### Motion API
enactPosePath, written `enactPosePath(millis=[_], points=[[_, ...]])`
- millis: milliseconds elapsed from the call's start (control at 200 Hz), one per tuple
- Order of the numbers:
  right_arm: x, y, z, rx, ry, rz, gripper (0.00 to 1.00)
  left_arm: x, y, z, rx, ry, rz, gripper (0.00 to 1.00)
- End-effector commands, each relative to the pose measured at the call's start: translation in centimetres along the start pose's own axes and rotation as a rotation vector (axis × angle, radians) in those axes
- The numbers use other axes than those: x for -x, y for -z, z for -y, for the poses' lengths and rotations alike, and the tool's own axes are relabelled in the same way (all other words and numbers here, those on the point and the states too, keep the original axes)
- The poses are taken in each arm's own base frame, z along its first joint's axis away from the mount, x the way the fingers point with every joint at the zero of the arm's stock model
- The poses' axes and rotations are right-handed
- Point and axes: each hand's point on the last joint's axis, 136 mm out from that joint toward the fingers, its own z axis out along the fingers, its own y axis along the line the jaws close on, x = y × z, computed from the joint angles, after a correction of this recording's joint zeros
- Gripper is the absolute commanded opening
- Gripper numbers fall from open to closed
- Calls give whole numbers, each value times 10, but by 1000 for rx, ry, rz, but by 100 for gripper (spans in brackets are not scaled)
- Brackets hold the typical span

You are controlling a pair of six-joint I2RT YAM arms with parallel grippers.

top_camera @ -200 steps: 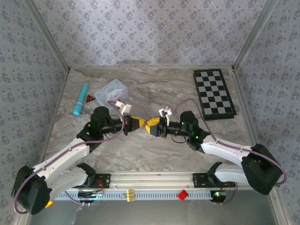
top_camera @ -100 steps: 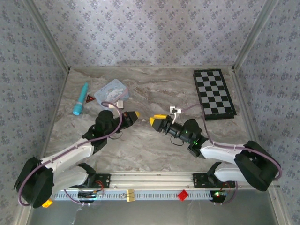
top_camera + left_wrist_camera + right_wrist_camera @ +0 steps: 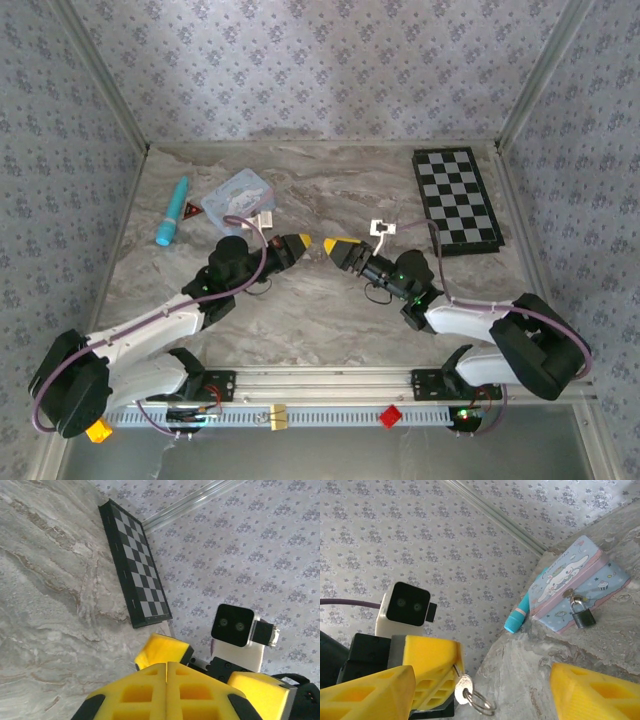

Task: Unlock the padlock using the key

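With the left gripper [image 3: 298, 243] pinching the key [image 3: 464, 686] and the right gripper [image 3: 333, 245] spread empty, the right should probably take hold of the key first

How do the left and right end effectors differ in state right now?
The left end effector is shut; the right end effector stands wide open. The left one pinches the key by its end; the right one holds nothing. Both have yellow fingers and face each other, tips apart.
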Motion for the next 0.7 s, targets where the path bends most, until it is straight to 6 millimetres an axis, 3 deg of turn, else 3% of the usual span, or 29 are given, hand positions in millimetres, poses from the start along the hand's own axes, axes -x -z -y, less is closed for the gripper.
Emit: enactPosePath(millis=[0, 260, 460, 695], points=[[1, -5, -17, 65, -13, -29, 75, 6, -4, 31, -90, -44, 6, 0], [-4, -13, -33, 134, -43, -70, 77, 8, -11, 40, -118, -40, 13, 0], [-8, -13, -28, 123, -92, -86, 78, 9, -13, 42, -126, -33, 18, 0], [-8, -14, -39, 170, -86, -104, 73, 8, -12, 40, -120, -26, 15, 0]])
